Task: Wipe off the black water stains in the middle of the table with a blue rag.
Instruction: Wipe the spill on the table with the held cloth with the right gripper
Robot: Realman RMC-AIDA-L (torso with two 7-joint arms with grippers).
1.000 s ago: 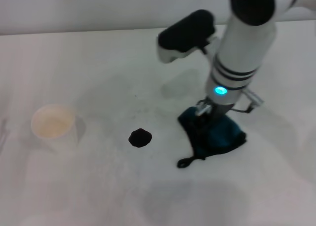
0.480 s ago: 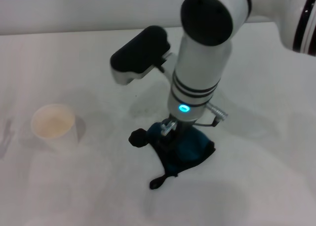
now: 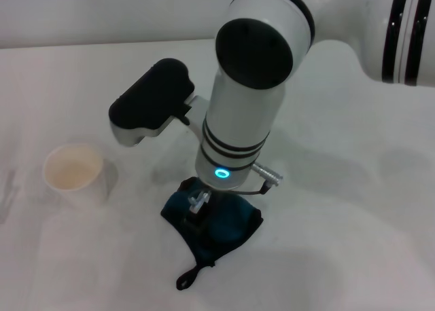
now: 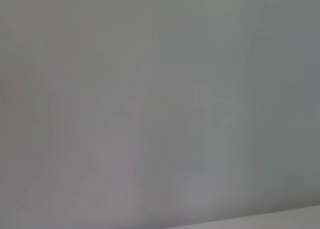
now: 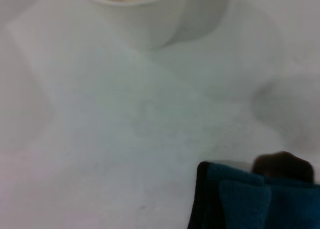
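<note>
The blue rag (image 3: 224, 226) lies bunched on the white table (image 3: 340, 257), its black loop (image 3: 185, 280) trailing toward the front edge. My right gripper (image 3: 197, 211) reaches down from the right arm and is shut on the rag's left part, pressing it onto the table. In the head view the rag and the arm hide most of the black water stain. The right wrist view shows the rag's edge (image 5: 235, 199) with a dark rounded patch (image 5: 282, 166) just beyond it; that is part of the stain. The left gripper is out of sight.
A white paper cup (image 3: 73, 172) stands on the table left of the rag, also in the right wrist view as a cup (image 5: 135, 14). The right arm's large white body (image 3: 251, 87) spans the middle of the table. The left wrist view shows only a blank grey surface.
My right gripper has dragged the rag leftward and toward the front, over the place where the black stain lay. The stain, visible a second ago, is now mostly covered.
</note>
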